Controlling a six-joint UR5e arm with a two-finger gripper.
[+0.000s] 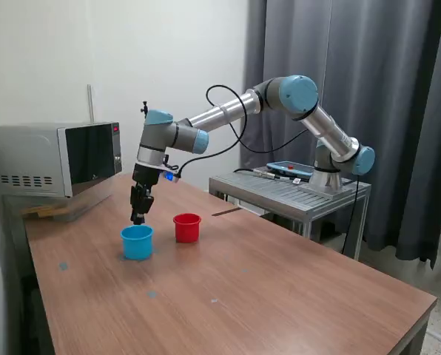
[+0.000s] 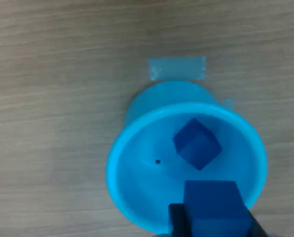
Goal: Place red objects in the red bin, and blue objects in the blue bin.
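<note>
I see my gripper [image 1: 138,219] pinching a dark blue cube [image 2: 213,203] directly over the light blue cup [image 2: 137,187]. Below it, inside that cup, a second blue cube [image 2: 196,144] lies tilted. The red cup [image 1: 186,227] stands beside on the bench [image 1: 280,296].
</note>
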